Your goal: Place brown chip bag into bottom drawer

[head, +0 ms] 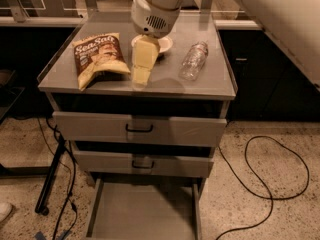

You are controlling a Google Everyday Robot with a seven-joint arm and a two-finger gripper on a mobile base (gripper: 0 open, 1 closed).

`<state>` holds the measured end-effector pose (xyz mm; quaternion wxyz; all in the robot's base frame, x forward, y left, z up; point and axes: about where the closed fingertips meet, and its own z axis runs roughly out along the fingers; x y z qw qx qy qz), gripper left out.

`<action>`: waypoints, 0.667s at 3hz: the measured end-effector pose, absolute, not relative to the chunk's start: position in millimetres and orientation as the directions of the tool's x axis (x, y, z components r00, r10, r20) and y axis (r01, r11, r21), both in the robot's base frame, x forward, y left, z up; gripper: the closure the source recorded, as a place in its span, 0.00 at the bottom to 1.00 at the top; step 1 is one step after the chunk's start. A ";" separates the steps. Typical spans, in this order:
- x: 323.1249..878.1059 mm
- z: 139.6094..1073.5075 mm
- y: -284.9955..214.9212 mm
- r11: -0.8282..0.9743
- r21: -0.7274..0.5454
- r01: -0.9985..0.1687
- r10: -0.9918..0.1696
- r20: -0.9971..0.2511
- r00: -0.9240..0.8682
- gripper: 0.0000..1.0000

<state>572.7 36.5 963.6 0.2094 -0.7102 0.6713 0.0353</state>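
The brown chip bag (pixel 100 59) lies flat on the left part of the grey cabinet top (pixel 65 79), "Sea Salt" lettering facing up. My gripper (pixel 141 74) hangs from the white wrist over the middle of the top, just right of the bag and apart from it, pointing down toward the front edge. It holds nothing that I can see. The bottom drawer (pixel 142 214) is pulled out at floor level, and its flat grey floor shows with nothing in it.
A white bowl (pixel 165 44) sits behind the gripper, partly hidden by it. A clear plastic bottle (pixel 194 60) lies on the right of the top. The two upper drawers (pixel 140 129) are shut. Black cables run over the floor on both sides (pixel 270 184).
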 end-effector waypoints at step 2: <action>617.5 976.9 77.8 -0.044 -0.266 -0.963 -0.943 -0.308 0.128 0.00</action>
